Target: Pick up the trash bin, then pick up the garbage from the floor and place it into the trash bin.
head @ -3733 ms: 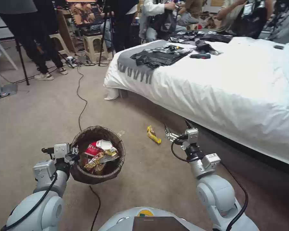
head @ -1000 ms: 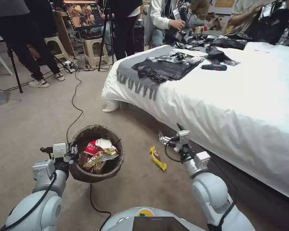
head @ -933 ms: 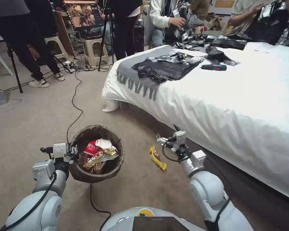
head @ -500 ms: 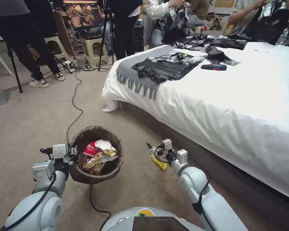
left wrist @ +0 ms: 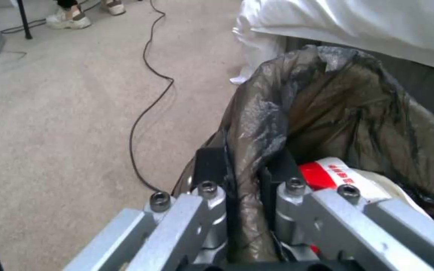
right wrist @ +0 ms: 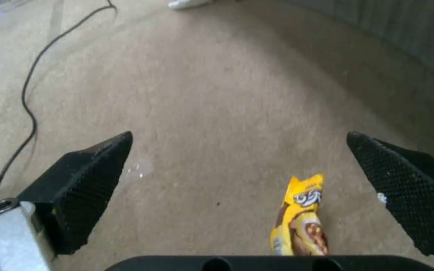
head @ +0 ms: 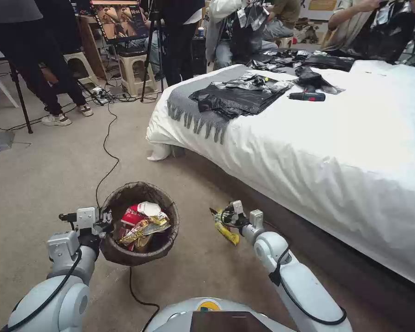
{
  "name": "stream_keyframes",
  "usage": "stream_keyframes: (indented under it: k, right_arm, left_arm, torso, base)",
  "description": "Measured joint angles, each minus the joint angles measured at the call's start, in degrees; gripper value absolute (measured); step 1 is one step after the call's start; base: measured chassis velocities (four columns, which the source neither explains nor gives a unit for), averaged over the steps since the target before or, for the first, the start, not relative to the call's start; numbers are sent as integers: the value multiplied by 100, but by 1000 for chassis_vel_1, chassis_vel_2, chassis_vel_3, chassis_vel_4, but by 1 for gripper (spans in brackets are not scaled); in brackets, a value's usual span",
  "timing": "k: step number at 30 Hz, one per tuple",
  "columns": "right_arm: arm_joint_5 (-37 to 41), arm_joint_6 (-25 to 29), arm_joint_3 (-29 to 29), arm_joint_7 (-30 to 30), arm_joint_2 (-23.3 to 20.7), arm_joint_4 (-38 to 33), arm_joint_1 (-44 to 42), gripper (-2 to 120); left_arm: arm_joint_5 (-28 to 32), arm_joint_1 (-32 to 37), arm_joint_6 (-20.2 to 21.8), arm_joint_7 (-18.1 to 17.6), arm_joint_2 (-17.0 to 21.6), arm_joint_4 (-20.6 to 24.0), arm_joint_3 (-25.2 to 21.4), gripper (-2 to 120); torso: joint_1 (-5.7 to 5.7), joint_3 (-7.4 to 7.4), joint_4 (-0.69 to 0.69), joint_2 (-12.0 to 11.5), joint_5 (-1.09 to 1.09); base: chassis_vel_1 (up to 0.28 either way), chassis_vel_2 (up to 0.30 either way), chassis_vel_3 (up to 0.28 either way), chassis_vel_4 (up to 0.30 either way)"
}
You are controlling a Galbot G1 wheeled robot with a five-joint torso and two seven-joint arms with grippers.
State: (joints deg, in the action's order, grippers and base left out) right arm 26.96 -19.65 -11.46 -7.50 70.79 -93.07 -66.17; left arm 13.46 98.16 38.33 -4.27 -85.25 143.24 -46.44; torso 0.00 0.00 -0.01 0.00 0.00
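Lowered and stretched forward since the earlier frames, the right arm now has the right gripper down at the carpet over the yellow snack wrapper, jaws spread wide with the wrapper lying between the pads but nearer one side, not yet touched. Beside it, the left gripper stays clamped on the bag-lined rim of the trash bin, held off the floor with red-and-white packets already inside. By my reading, the pickup of this piece is in hand; next calls for settling lower, centring, and closing. Farther off stands the bed.
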Motion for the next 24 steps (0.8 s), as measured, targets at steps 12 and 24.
stream_keyframes:
  k: [12, 24]
  right_arm:
    - [-149, 39, 79, 76, 130, 1031, 370, 100]
    - [-1050, 264, 94, 55, 369, 2014, 631, 100]
  left_arm:
    - [-19, 40, 2, 2, -17, 0, 19, 7]
    - [-28, 40, 3, 13, -33, 0, 32, 7]
  torso:
    - [0, 0, 0, 0, 0]
    - [0, 0, 0, 0, 0]
  base:
    - [0, 0, 0, 0]
    - [0, 0, 0, 0]
